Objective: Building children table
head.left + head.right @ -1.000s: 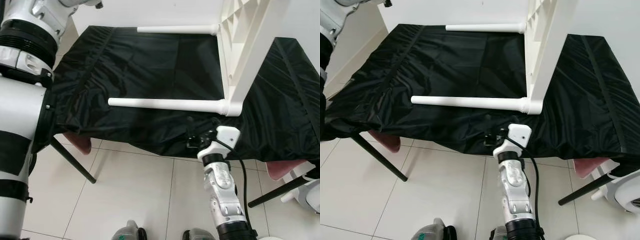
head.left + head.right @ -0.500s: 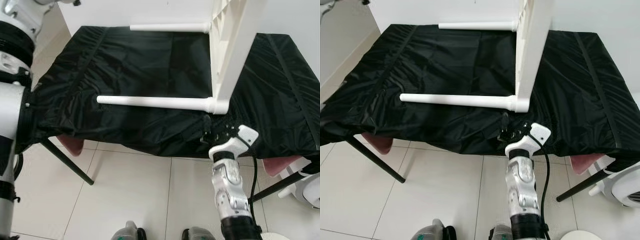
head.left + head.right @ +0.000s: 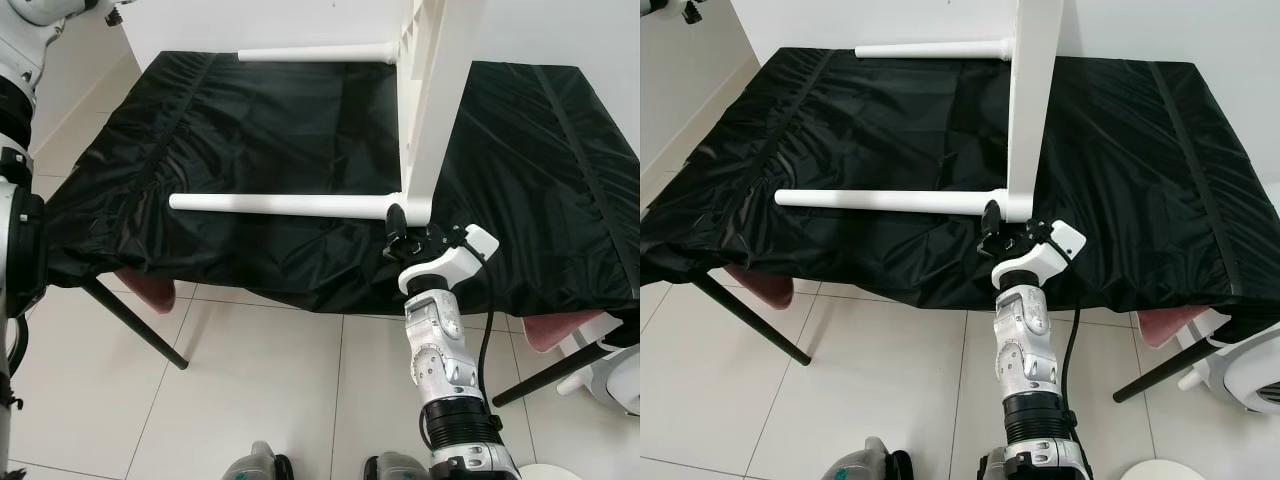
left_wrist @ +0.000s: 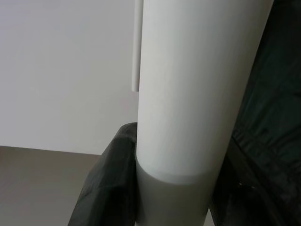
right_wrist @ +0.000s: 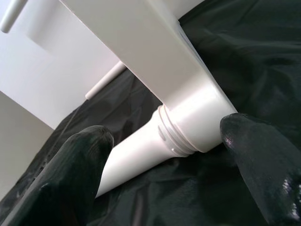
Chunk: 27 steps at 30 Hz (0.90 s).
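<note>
Right gripper point(image 3: 397, 226) has moved up to the near leg point(image 3: 285, 205) joint, fingers spread wide around it, ready to twist or grip. Children table point(image 3: 1032, 90) lies tipped on black-covered surface point(image 3: 250, 120). Left gripper: cannot tell.

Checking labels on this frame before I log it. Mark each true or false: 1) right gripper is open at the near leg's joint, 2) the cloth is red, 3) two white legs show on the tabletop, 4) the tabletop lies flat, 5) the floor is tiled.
1) True: the right gripper is open, its fingers either side of the near leg where it meets the tabletop.
2) False: the cloth is black.
3) True: near leg and far leg.
4) False: the tabletop stands on edge.
5) True: pale floor tiles.
</note>
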Tool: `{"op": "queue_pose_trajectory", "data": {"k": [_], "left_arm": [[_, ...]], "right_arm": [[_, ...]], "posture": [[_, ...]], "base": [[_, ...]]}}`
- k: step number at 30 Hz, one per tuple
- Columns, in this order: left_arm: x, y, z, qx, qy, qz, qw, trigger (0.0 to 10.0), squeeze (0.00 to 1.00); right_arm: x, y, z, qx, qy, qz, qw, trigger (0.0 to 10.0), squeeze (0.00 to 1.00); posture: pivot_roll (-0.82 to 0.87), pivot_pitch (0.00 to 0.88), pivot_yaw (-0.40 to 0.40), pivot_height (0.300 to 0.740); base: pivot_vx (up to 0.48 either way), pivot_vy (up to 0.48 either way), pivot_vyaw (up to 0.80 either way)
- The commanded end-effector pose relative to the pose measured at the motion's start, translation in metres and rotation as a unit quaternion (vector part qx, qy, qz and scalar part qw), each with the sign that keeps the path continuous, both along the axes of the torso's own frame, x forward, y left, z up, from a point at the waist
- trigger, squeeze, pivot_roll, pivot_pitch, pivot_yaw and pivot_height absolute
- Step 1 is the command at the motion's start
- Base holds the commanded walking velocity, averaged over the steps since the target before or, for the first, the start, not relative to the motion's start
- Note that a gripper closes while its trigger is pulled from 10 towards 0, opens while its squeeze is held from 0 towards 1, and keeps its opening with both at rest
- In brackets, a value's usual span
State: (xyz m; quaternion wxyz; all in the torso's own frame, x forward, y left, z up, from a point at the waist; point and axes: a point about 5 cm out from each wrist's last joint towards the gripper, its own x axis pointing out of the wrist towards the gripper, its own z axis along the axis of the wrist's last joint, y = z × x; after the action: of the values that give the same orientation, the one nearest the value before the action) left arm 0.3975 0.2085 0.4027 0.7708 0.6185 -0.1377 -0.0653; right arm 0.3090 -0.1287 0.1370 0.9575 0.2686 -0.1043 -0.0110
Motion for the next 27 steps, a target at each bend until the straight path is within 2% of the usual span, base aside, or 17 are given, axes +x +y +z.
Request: {"op": "queue_pose_trajectory", "data": {"k": [1,6,9,13,17,22,23,27], "left_arm": [[-0.005,0.034,0.01,-0.13,-0.117,0.075,0.982,10.0,0.0],[-0.006,0.036,0.011,-0.142,-0.118,0.072,0.98,10.0,0.0],[-0.007,0.037,0.014,-0.164,-0.117,0.064,0.977,10.0,0.0],[-0.007,0.037,0.014,-0.168,-0.117,0.063,0.977,10.0,0.0],[-0.009,0.033,0.023,-0.203,-0.115,0.042,0.972,10.0,0.0],[-0.012,0.029,0.033,-0.212,-0.126,0.026,0.969,10.0,0.0],[-0.015,0.027,0.041,-0.219,-0.136,0.018,0.966,10.0,0.0],[-0.018,0.026,0.047,-0.22,-0.146,0.013,0.964,10.0,0.0]], "right_arm": [[-0.004,0.019,-0.009,0.029,0.018,0.024,0.999,10.0,0.0],[-0.004,0.024,-0.013,0.035,0.026,0.04,0.998,10.0,0.0],[-0.005,0.029,-0.02,0.047,0.039,0.055,0.997,10.0,0.0],[-0.005,0.03,-0.021,0.05,0.04,0.057,0.996,10.0,0.0],[-0.005,0.04,-0.027,0.056,0.052,0.077,0.994,10.0,0.0],[-0.004,0.046,-0.029,0.059,0.055,0.092,0.992,10.0,0.0],[0.001,0.051,-0.028,0.06,0.055,0.107,0.991,10.0,0.0],[0.007,0.056,-0.024,0.068,0.049,0.119,0.989,10.0,0.0]], "posture": [[0.08,0.008,0.061,0.74],[0.08,0.007,0.061,0.74],[0.08,0.007,0.061,0.74],[0.08,0.007,0.061,0.74],[0.08,0.007,0.057,0.74],[0.08,0.004,0.054,0.74],[0.08,0.001,0.05,0.74],[0.09,0.0,0.047,0.74]], "base": [[0.0,0.0,0.0],[0.0,0.0,0.0],[0.0,0.0,0.0],[0.0,0.0,0.0],[0.0,0.0,0.0],[0.0,0.0,0.0],[0.0,0.0,0.0],[0.0,0.0,0.0]]}}
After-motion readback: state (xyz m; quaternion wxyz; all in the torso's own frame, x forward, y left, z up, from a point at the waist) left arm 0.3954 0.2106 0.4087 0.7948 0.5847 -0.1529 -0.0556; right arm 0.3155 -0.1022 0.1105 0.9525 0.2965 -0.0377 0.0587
